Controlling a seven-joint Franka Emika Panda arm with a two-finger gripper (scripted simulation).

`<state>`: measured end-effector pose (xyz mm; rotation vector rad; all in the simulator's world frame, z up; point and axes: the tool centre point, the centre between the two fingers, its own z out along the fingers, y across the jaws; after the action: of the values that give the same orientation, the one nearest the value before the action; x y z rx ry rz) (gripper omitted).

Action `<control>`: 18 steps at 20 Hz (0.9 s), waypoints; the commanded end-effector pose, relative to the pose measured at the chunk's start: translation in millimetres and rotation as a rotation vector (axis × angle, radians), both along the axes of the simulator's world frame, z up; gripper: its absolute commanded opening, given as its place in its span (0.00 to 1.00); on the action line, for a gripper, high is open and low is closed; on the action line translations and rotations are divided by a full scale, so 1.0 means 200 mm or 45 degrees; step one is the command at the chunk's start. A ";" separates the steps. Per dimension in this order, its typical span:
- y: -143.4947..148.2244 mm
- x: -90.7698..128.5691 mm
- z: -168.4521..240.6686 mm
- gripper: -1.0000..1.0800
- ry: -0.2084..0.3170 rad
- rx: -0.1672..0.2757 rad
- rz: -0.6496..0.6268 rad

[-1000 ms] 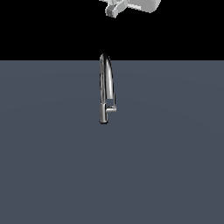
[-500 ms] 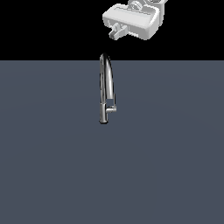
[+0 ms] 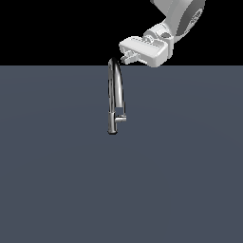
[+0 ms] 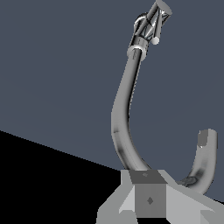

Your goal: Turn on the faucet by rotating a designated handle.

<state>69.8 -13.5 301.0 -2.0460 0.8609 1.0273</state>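
So the big change over the last second: our gripper [image 3: 127, 58] has dropped in from above the faucet [image 3: 115, 95] and swung closer. A second ago it was barely poking into the exterior view, well above the spout's arch; now it sits just beside the top of the arch, on the exterior view's right of it, with its tip almost level with the bend. The faucet itself hasn't budged. We read this as still the approach phase, since nothing is touching the handle [image 3: 122, 118] yet.

Where the task stuff is: the faucet stands on the grey counter [image 3: 180, 180], and the handle is the little stub sticking out of the stem low down, far below the arch, toward the exterior view's right. In the wrist view it shows as a small knob [image 4: 155, 40] near the stem's base, far from the camera, with the spout curving back toward us.

Arm pose: it reaches in from above the faucet on the exterior view's right, wrist tipped so the hand points roughly sideways at the arch. As for the jaws, honestly we can't tell whether they're spread or closed; only blocky grey bits show in the wrist view. We'd guess the next move is down the stem toward the handle.
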 end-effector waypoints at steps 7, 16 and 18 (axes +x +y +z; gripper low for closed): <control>-0.01 0.13 -0.29 0.00 0.196 0.159 -0.147; 0.00 0.22 -0.61 0.00 0.406 0.325 -0.307; 0.01 0.23 -0.67 0.00 0.444 0.355 -0.335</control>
<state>113.2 -12.6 174.9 -1.5389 1.0522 1.2773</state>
